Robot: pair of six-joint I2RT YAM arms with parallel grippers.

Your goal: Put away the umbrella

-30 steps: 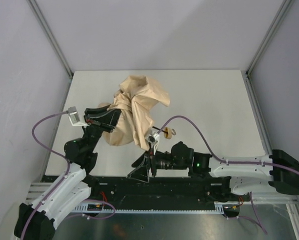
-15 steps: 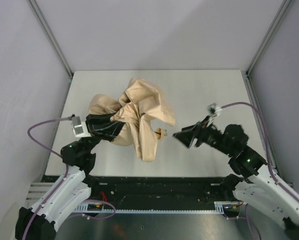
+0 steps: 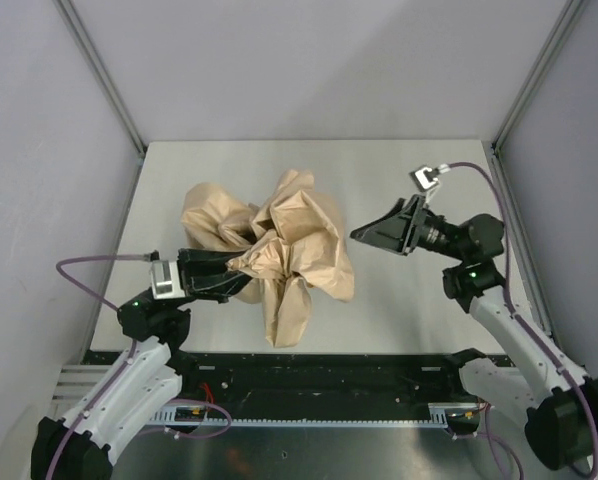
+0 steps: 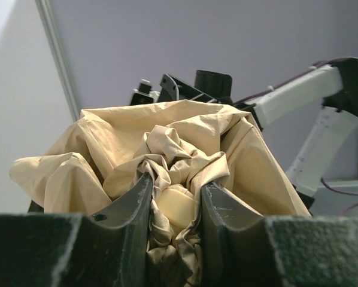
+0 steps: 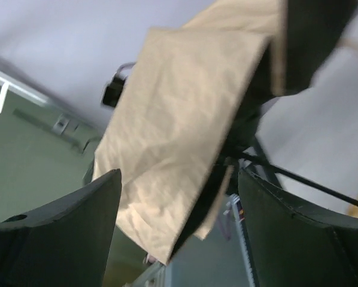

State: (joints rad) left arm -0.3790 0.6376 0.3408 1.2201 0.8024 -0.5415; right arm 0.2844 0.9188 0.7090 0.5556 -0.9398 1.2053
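**Left gripper (image 3: 231,279) pinching the umbrella (image 3: 284,245), right gripper (image 3: 363,237) spread**

Left fingers (image 4: 130,209) are clamped on a bunch of tan fabric, with a pale lump wedged between them. The umbrella is a crumpled heap over the middle of the table (image 3: 419,170). The right gripper hangs just to its right, jaws wide, not touching it. Its wrist view is blurry, just tan cloth and a thin black rod.

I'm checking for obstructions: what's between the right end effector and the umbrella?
Nothing. In the top view, only a narrow strip of bare table separates the right end effector from the fabric edge of the umbrella.
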